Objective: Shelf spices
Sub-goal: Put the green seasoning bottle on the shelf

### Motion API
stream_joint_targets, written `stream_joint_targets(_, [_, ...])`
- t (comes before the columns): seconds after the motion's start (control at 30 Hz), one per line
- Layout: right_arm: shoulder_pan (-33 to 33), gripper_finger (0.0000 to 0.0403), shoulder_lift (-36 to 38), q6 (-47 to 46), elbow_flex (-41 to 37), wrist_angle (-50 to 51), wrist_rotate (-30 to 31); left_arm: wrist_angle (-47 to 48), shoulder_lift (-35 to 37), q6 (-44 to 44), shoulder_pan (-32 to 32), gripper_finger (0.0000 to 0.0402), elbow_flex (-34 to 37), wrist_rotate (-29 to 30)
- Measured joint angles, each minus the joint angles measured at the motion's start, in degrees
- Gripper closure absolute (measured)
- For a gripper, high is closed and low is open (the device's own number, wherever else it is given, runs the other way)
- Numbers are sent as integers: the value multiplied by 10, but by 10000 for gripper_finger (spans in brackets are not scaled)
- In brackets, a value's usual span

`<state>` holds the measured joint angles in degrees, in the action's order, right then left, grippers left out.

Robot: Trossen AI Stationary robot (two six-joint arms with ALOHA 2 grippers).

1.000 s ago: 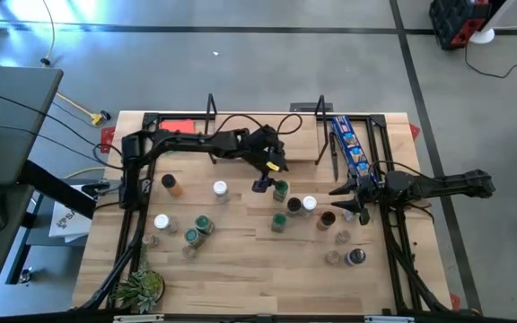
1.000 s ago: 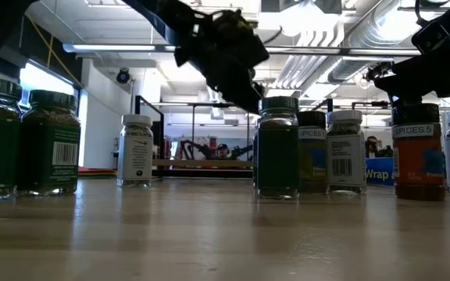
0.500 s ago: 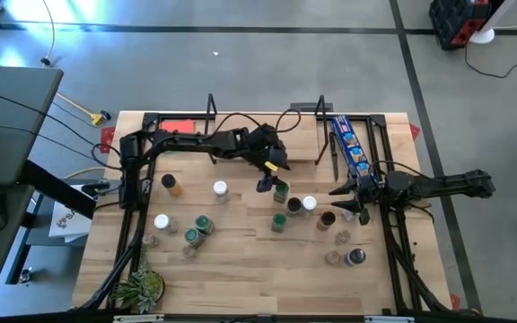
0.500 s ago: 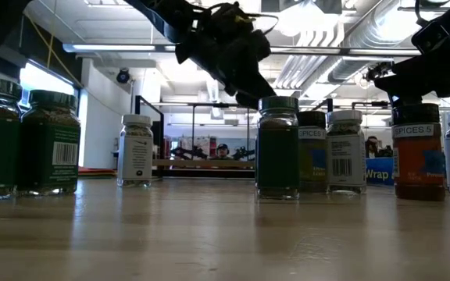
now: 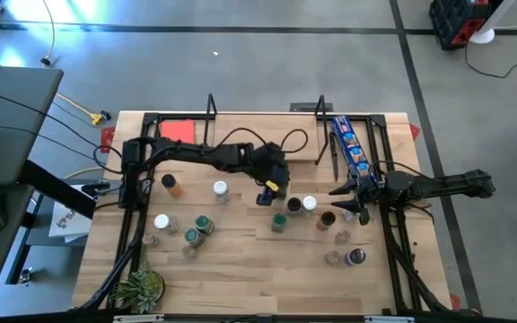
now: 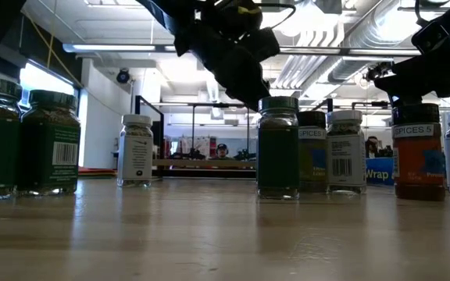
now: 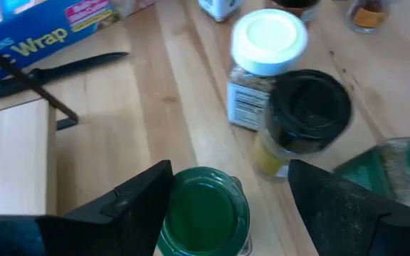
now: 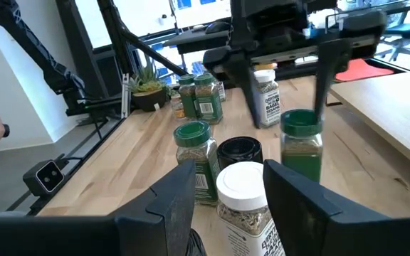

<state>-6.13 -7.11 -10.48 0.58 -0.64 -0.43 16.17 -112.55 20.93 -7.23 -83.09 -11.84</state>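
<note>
My left gripper (image 5: 272, 186) (image 7: 226, 188) is open and stands over a green-lid spice jar (image 7: 205, 220) (image 6: 278, 148). Its fingers are on either side of the lid; whether they touch it I cannot tell. That jar stands upright on the table beside a black-lid jar (image 7: 310, 110) and a white-lid jar (image 7: 269, 43). My right gripper (image 5: 341, 204) (image 8: 233, 192) is open, with the white-lid jar (image 8: 244, 192) low between its fingers, untouched. The light-wood shelf (image 5: 240, 126) stands at the far edge. Several more jars stand scattered on the table.
A long blue packet (image 5: 350, 144) lies at the shelf's right end, and a flat red square (image 5: 178, 128) at its left. Green-lid jars (image 5: 197, 229) and white-lid jars (image 5: 220, 189) stand on the left, clear and black-lid jars (image 5: 348, 254) near right. A small plant (image 5: 140, 287) sits at the near-left corner.
My left gripper has moved toward the near edge and a little right, from beside the green-lid jar to right over it. My right arm and the jars have kept still.
</note>
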Motion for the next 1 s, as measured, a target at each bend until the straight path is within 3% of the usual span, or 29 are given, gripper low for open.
stream_joint_targets(0.63, [0,243,0,0,0,0,0,-5,1,-64,-3,121,0,-25])
stream_joint_targets(1.0, [0,243,0,0,0,0,0,-38,27,-54,17,121,0,40])
